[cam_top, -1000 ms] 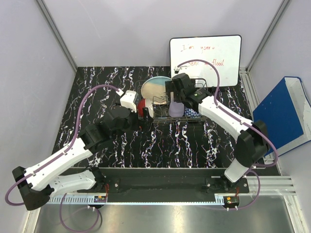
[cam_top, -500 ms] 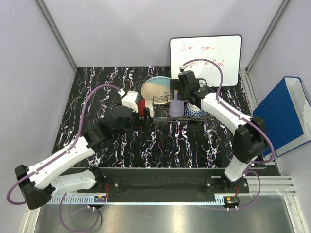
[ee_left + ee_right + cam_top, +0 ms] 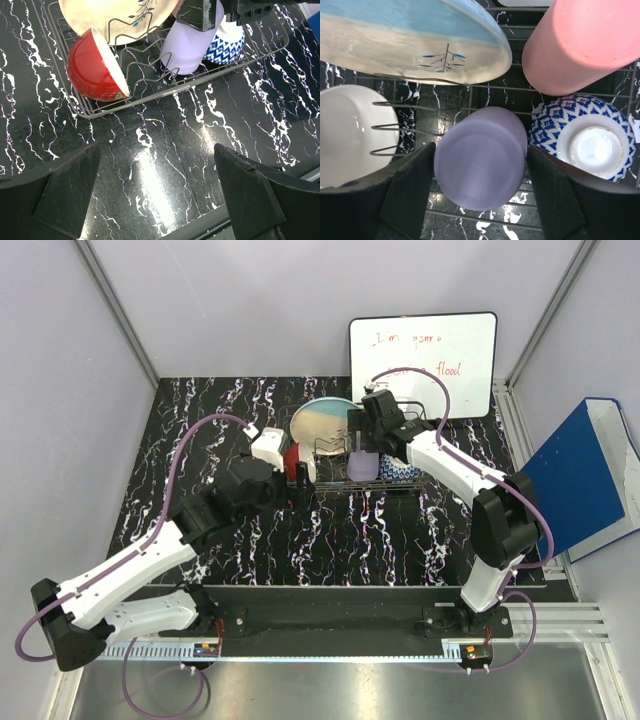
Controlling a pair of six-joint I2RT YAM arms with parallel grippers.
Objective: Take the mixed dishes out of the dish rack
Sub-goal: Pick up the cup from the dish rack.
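Two hazards govern the lift from here: slip and snagging. My right gripper [image 3: 481,150] straddles the lavender cup [image 3: 192,47], a smooth, softly sheened cylinder resting base-up and tilted in the rectangular grey thin-wire dish rack [image 3: 490,88]. The jaws are spread to the cup's width with the pads at its wall, and I cannot tell whether they bear on it. A weak clamp on that curved wall would probably let the cup rotate or drop. An angled pull could catch its rim on an upright divider. The salmon-pink cylindrical cup [image 3: 580,45] and the small blue-and-white patterned bowl [image 3: 545,125] lie just beside it, and the large light-blue-and-cream round plate [image 3: 410,35] leans close by, so a sideways drift could knock these hard glazed pieces. The red bowl with cream inside [image 3: 87,65] sits on edge between dividers. My left gripper [image 3: 156,150] is fully open and empty above the black white-veined table [image 3: 165,200], near the rack.
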